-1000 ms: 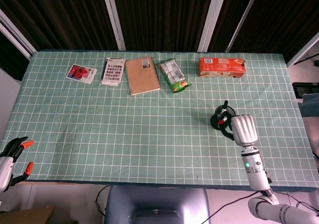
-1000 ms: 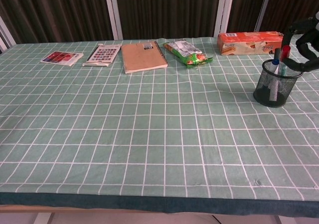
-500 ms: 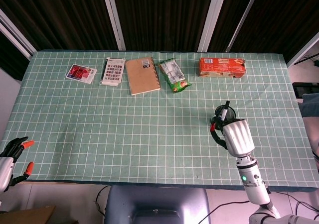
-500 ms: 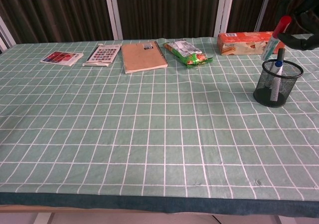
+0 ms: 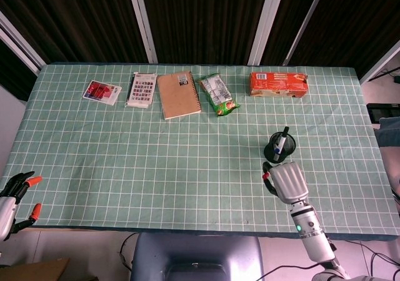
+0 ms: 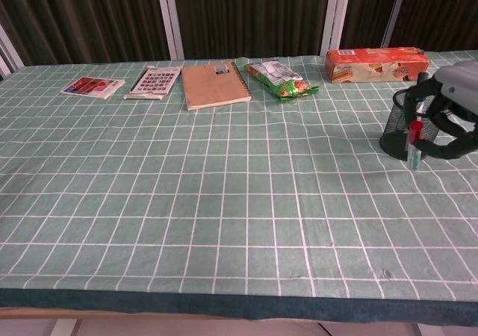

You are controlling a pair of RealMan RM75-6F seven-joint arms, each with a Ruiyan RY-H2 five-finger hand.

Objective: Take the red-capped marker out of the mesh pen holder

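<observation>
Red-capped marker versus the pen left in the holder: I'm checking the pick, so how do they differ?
The red-capped marker is outside the holder, held by the right hand near the table. The pen stands in the holder, untouched. Its cap looks dark, not red. Both are slim writing tools.

Marker [image 6: 414,143] hangs before pen holder [image 5: 279,147], outside it.

The right hand [image 6: 447,112] hangs low over the table's right side, fingers curled around something. The left hand [image 5: 14,200] rests open off the near-left corner.
</observation>
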